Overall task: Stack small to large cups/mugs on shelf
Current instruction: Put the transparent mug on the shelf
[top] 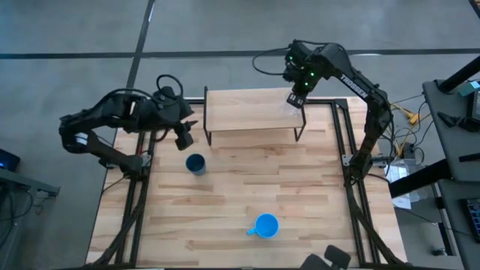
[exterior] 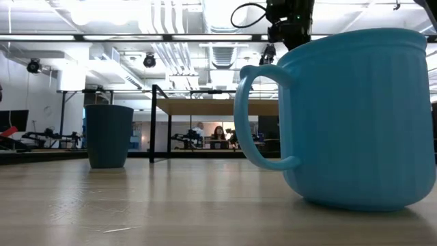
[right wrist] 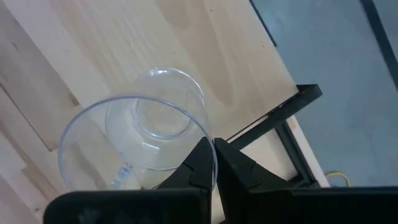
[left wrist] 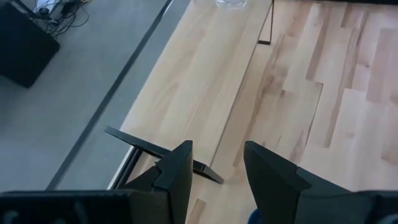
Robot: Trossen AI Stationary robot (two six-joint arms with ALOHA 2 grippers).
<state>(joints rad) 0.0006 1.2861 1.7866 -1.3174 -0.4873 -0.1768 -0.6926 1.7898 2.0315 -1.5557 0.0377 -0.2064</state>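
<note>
The small clear glass is at the right end of the low light-wood shelf, in my right gripper, which is shut on it. The glass also shows at the far end of the shelf in the left wrist view. The dark navy cup stands upright on the table in front of the shelf's left end. The bright blue mug stands near the table's front edge, its handle to the left. My left gripper is open and empty beside the shelf's left legs, above and behind the navy cup. My right gripper pinches the glass's wall at its rim, one finger inside the glass and one outside. The fingers come from above, pointing down. The glass is upright with its mouth up over the shelf board; whether its base rests on the board I cannot tell.
The shelf stands on thin black legs at the table's far middle. In the low view the blue mug fills the right side and hides the shelf's right end. Bare tabletop lies between the cup and the mug.
</note>
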